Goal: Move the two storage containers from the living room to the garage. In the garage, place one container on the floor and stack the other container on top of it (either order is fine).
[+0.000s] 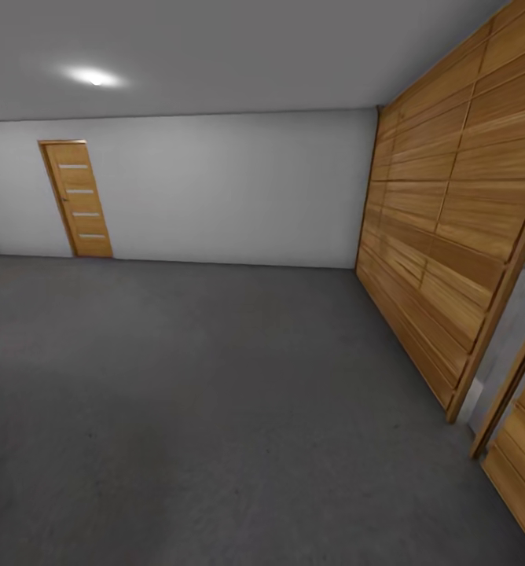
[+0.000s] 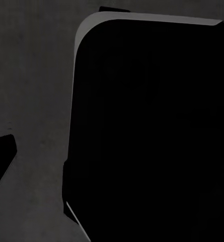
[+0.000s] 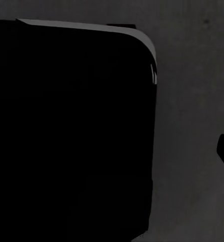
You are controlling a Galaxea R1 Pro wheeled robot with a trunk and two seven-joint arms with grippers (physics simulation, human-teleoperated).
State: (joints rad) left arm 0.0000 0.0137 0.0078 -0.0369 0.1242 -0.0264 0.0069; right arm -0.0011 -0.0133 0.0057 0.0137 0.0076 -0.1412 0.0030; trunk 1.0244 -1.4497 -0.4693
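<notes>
Dark grey floor fills the lower frame of the head view, bare of containers. At right stands the slatted wooden panel door; at far upper left, a narrow door. Whether either tool is open, I cannot tell; no bearing to judge.

The dark grey, rough floor runs to the pale wall and slatted wooden panel door.
</notes>
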